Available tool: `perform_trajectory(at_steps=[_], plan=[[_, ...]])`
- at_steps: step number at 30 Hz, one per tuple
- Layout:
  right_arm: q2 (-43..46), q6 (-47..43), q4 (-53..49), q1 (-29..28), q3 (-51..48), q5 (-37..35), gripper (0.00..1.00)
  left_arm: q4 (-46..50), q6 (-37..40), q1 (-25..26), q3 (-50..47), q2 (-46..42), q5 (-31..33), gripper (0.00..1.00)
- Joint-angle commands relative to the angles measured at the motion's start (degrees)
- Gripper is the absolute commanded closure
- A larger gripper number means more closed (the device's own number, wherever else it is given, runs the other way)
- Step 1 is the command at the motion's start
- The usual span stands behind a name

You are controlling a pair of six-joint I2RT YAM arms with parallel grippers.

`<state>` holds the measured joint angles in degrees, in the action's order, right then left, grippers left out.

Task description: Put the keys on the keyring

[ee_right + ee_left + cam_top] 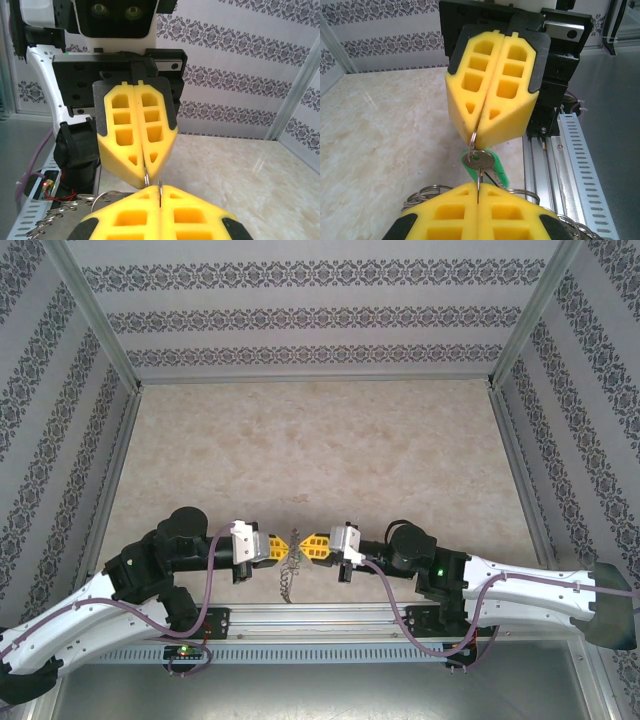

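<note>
Marble-pattern table (300, 440) is sitting inside a metal frame with damask-print walls (320, 315). Both arms are reaching in from the near corners and meeting tip to tip over the near strip of the table, just ahead of the slotted metal rail (330, 625). Left fingers (280, 547), yellow, are closed with the seam tight, pinching a thin grey wire of the keyring (288, 580). Right fingers (312, 545) are closed too, nipping another thin loop of it at their very tips. Ring cluster is dangling below the contact point, and in the left wrist view its wire loops are spilling out on either side of the left fingers. Key (492, 170), green head, is hanging between the two sets of tips, just behind a small round grey metal piece; can't tell if it's threaded on or only lying against it. Both wrists are lying roughly level with fingers pointing at each other, and cables (215, 590) are looping under the forearms.
</note>
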<state>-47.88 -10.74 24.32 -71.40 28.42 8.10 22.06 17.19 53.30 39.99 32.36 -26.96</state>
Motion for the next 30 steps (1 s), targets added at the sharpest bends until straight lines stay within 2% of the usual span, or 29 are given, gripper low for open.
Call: perform_trajectory(at_steps=[1, 14, 30], plan=[[0.55, -0.57, 2.96, -0.08, -0.33, -1.21, 1.0, -0.19, 1.34, 0.67, 0.35, -0.63, -0.55, 1.0], [-0.29, 0.33, 1.96, -0.12, 1.04, 3.38, 1.0, -0.11, 1.44, 0.67, 0.44, -0.72, 0.33, 1.0], [-1.28, -0.11, 2.58, -0.1, 1.3, 2.52, 1.0, -0.09, 1.39, 0.67, 0.46, -0.79, 0.34, 1.0]])
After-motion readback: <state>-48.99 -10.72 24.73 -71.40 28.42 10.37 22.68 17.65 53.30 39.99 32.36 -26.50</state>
